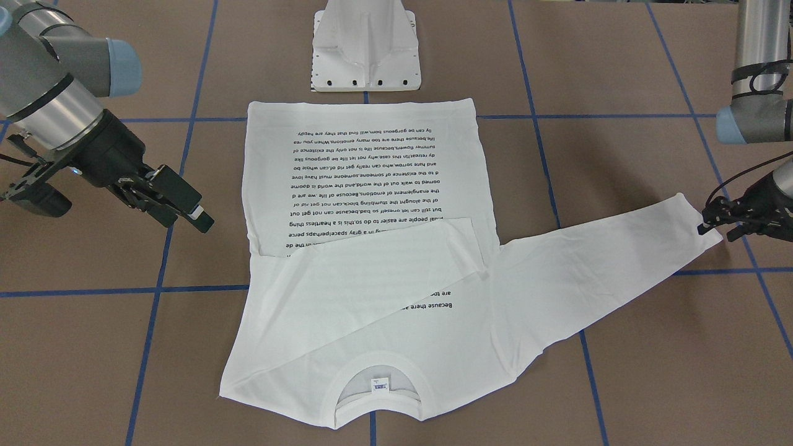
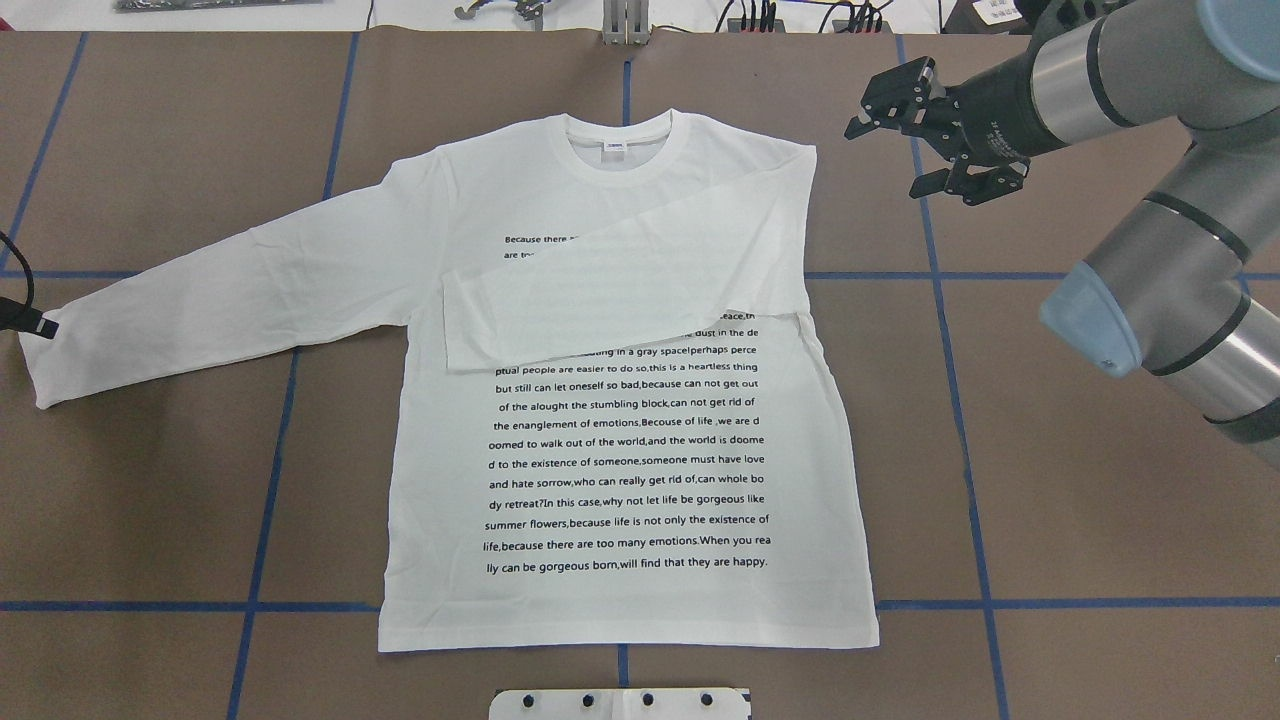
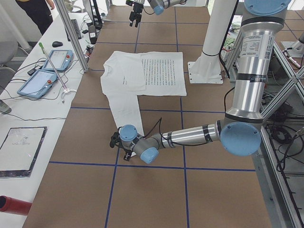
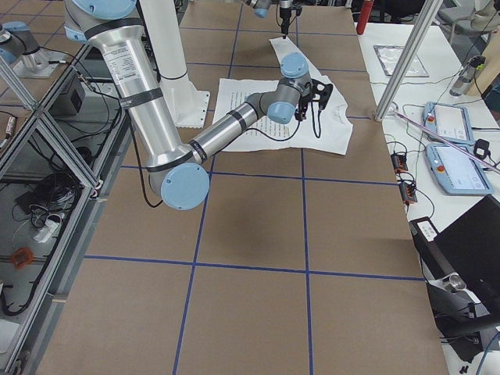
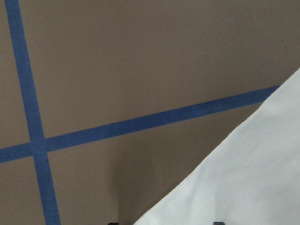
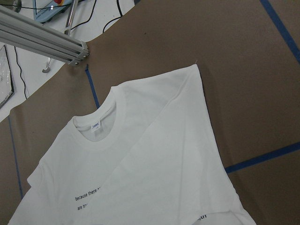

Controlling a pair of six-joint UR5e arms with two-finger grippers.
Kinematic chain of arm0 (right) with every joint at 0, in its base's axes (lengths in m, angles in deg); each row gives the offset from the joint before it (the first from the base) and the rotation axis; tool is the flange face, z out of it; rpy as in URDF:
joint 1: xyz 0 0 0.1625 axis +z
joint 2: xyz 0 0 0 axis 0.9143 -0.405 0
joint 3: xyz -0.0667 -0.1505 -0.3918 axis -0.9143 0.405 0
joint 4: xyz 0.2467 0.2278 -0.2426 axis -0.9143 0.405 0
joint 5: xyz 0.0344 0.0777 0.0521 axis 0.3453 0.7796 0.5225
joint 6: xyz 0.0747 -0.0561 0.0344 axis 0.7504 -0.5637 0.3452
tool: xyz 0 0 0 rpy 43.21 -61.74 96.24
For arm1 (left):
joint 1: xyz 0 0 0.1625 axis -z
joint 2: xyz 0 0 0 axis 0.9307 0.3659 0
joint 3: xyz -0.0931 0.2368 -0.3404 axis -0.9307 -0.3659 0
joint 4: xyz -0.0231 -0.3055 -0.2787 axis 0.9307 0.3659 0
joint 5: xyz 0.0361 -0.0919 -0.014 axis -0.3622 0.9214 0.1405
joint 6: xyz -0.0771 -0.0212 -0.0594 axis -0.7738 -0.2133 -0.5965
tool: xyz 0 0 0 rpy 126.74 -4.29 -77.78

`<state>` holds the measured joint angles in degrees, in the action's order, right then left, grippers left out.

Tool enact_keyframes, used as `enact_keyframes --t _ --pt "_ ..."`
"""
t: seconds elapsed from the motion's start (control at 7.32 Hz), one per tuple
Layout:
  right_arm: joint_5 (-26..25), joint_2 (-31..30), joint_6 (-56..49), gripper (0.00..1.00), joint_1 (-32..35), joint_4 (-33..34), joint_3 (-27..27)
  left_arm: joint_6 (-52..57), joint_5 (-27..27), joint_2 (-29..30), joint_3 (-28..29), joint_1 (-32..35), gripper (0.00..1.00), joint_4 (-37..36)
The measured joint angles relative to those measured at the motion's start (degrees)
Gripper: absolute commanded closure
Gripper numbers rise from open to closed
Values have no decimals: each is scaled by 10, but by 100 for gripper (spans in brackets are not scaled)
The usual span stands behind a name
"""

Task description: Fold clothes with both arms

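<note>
The white long-sleeved shirt (image 2: pixel 620 450) lies flat on the brown table with its black text side up and its collar (image 2: pixel 620 140) away from the robot. One sleeve (image 2: pixel 600 300) is folded across the chest. The other sleeve (image 2: pixel 220 290) stretches out to the robot's left. My left gripper (image 1: pixel 712 228) sits low at that sleeve's cuff (image 1: pixel 694 217). In the left wrist view its fingers stand apart, with the cloth's edge (image 5: pixel 253 178) reaching between them. My right gripper (image 2: pixel 885 158) hovers open beside the shirt's folded shoulder and holds nothing.
The white pedestal base (image 1: pixel 365 49) stands just behind the shirt's hem. Blue tape lines (image 2: pixel 960 400) grid the table. A side bench holds tablets (image 3: pixel 54 59), cables and an aluminium post (image 3: pixel 71 33). An office chair stands at its far end.
</note>
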<state>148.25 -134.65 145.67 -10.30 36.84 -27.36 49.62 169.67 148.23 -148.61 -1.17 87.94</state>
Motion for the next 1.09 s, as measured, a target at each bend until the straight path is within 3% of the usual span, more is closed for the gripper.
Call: enact_keyframes --t 0.55,0.82,0.96,1.09 --pt "0 -5 0 3 0 0 -2 0 0 0 2 -3 34 0" --pt "0 -8 1 3 0 -1 -4 0 0 0 2 -6 69 0" --pt "0 -10 1 3 0 -1 -5 0 0 -1 1 -7 96 0" --pt "0 -11 1 3 0 -1 -7 0 -2 -2 0 -7 100 1"
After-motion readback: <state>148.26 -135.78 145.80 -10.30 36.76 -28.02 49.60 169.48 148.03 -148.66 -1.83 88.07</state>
